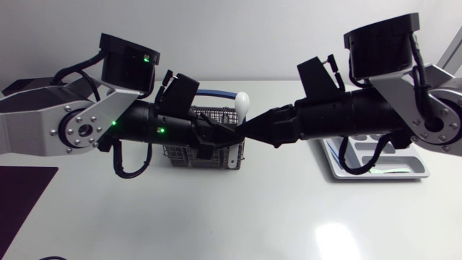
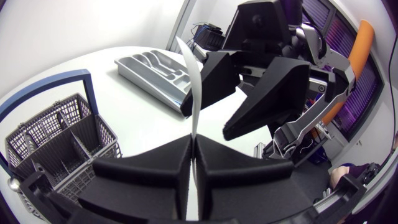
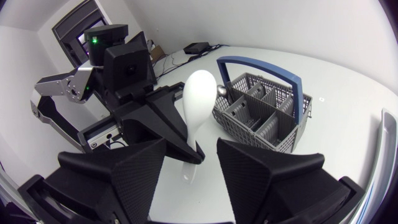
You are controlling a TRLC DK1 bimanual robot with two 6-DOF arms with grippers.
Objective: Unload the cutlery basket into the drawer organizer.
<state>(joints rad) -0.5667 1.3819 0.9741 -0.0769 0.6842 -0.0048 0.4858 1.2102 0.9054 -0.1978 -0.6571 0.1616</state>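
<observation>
My left gripper (image 1: 228,133) is shut on the handle of a white spoon (image 1: 243,102), which it holds upright above the wire cutlery basket (image 1: 189,153). In the left wrist view the spoon (image 2: 190,74) rises edge-on from between the closed fingers (image 2: 155,168). My right gripper (image 1: 247,130) meets it tip to tip, open, with one finger on each side of the spoon (image 3: 199,106) and a gap to both. The basket (image 3: 264,115) has a blue handle. The grey drawer organizer (image 1: 415,172) lies at the right, under my right arm.
The basket (image 2: 59,140) stands beside and below my left gripper, and the organizer (image 2: 155,71) lies further along the table. Some cutlery lies in the organizer's slots. A dark mat (image 1: 22,198) covers the table's front left corner.
</observation>
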